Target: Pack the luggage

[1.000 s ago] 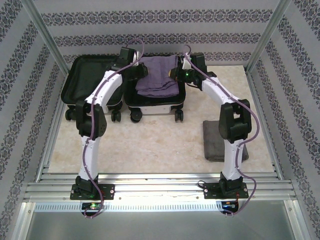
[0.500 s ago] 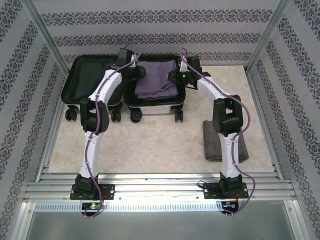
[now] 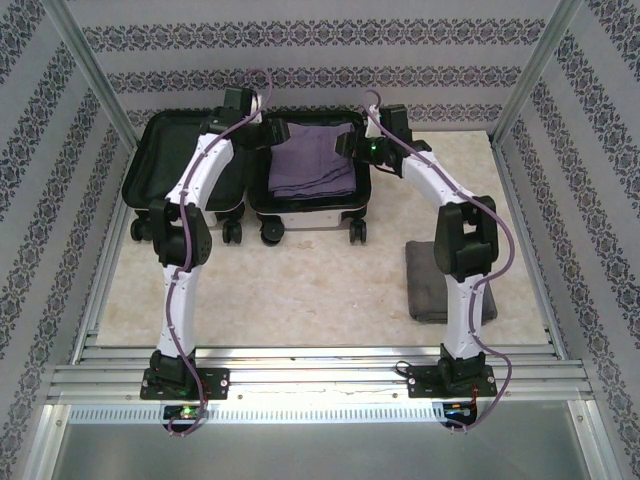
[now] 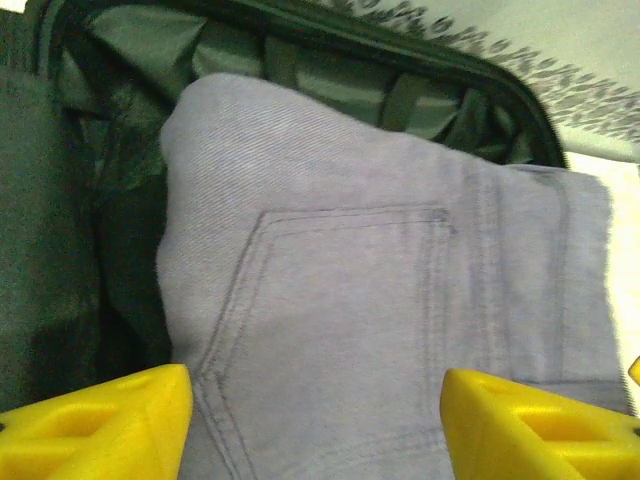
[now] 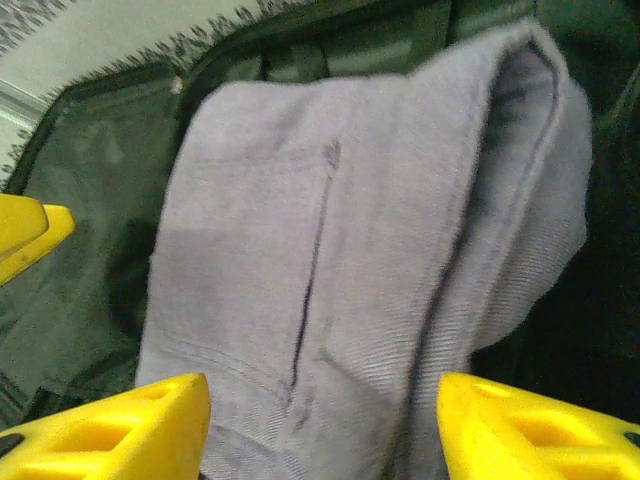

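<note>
Over the jeans (image 4: 350, 300), the left jaws and the right jaws stand wide apart, gripping nothing. On lifting away, a fingertip (image 4: 100, 420) could snag and drag them from the luggage (image 3: 305, 218), which lies open at the tabletop's (image 3: 300, 290) far side. Any fold over its rim might block closing.

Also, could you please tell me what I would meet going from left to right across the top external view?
Empty half of the luggage → left gripper → folded purple garment → right gripper → folded grey cloth.
</note>
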`<act>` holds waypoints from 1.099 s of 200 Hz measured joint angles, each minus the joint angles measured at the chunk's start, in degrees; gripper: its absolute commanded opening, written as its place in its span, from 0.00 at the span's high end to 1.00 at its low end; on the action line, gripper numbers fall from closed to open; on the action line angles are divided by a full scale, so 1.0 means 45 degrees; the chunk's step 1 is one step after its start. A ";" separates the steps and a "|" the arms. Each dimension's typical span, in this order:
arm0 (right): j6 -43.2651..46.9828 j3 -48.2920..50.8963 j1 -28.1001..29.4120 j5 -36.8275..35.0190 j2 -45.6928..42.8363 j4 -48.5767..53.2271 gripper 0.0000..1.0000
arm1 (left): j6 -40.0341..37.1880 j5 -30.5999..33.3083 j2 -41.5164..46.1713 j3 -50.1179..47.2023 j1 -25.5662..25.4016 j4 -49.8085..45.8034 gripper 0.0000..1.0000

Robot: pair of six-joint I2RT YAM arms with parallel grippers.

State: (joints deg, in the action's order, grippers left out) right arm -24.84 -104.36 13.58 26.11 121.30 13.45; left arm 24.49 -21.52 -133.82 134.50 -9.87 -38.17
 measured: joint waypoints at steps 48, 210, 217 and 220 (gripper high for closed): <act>0.0049 0.0233 0.0005 -0.0039 -0.0962 -0.0461 0.37 | 0.0063 -0.0403 0.0437 0.0000 -0.0471 0.0296 0.31; -0.1885 -0.0835 0.0374 0.0379 0.2254 -0.2837 0.41 | 0.1627 0.0097 -0.1302 -0.2093 -0.1059 0.4192 0.29; -0.1991 -0.0835 0.0374 0.0374 0.2293 -0.2987 0.41 | 0.1676 0.0189 -0.1336 -0.2093 -0.1059 0.4303 0.29; -0.2035 -0.0835 0.0374 0.0359 0.2307 -0.3050 0.41 | 0.1690 0.0214 -0.1341 -0.2093 -0.1059 0.4337 0.29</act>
State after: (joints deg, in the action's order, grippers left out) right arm -34.00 -108.12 15.27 27.73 131.68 -0.27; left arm 32.10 -20.56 -139.85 125.08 -14.63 -18.65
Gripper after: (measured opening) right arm 0.585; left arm 0.712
